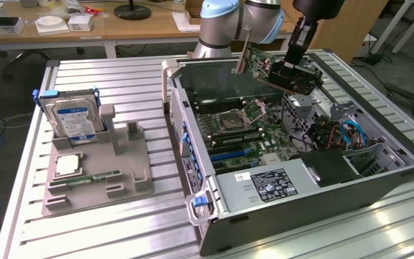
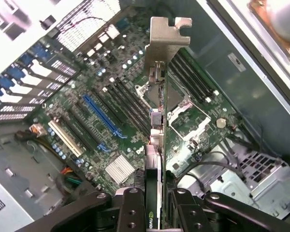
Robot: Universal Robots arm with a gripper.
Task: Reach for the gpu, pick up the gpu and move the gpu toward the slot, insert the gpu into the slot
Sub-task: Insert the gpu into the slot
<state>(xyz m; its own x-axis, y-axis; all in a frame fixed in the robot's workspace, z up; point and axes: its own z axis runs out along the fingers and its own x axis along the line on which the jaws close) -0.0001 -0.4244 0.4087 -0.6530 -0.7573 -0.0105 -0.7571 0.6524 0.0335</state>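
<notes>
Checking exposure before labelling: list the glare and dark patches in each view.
Exterior view: light glares off the slatted table; the black box beside the power supply is dark. Wrist view: the silver heatsink and the gpu bracket shine pale.

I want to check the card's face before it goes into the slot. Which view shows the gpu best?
The exterior view: the gpu shows its green face, held tilted by the gripper above the open case. The wrist view shows it edge-on between the fingers, mostly its silver bracket.
</notes>
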